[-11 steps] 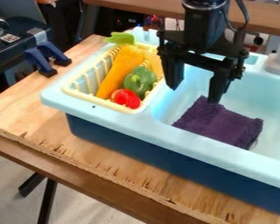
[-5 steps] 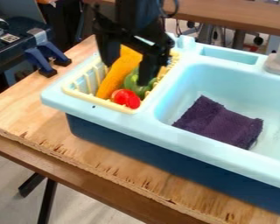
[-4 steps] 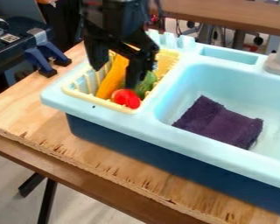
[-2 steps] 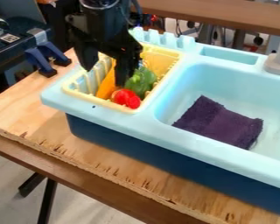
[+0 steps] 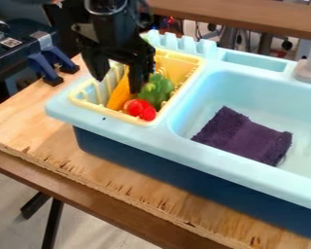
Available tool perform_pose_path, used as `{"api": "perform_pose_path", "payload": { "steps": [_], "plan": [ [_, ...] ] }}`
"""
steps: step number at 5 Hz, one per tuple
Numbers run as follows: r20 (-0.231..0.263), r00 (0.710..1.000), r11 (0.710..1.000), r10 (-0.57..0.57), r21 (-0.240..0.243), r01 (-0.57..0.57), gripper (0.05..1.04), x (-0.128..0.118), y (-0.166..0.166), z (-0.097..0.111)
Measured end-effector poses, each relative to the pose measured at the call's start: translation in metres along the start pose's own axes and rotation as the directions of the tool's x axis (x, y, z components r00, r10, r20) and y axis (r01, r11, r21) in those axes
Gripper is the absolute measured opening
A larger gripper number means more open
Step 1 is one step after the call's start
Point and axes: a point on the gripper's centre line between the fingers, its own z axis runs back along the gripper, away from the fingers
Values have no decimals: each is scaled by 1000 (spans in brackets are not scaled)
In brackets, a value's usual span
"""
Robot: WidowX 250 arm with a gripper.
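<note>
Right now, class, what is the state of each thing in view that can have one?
Yellow basket: upright, loaded
Gripper: jaws apart, over the yellow basket
Toy carrot: slanting, partly hidden
Green toy pepper: beside the toy carrot
Red toy vegetable: near the basket's front
Sink: holding the purple cloth
Purple cloth: rumpled

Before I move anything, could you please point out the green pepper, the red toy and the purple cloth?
Green pepper (image 5: 159, 89): camera view, middle of its visible side.
Red toy (image 5: 140, 108): camera view, middle of its top.
Purple cloth (image 5: 241, 137): camera view, middle of its upper face.
</note>
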Motion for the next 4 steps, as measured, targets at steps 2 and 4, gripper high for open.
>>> {"api": "perform_pose_path", "payload": {
  "steps": [2, 4],
  "plan": [
    [3, 1000, 999, -27, -32, 27, 1002, 4, -14, -10],
    [-1, 1000, 1000, -23, -21, 23, 967, 14, -19, -19]
  ]
}}
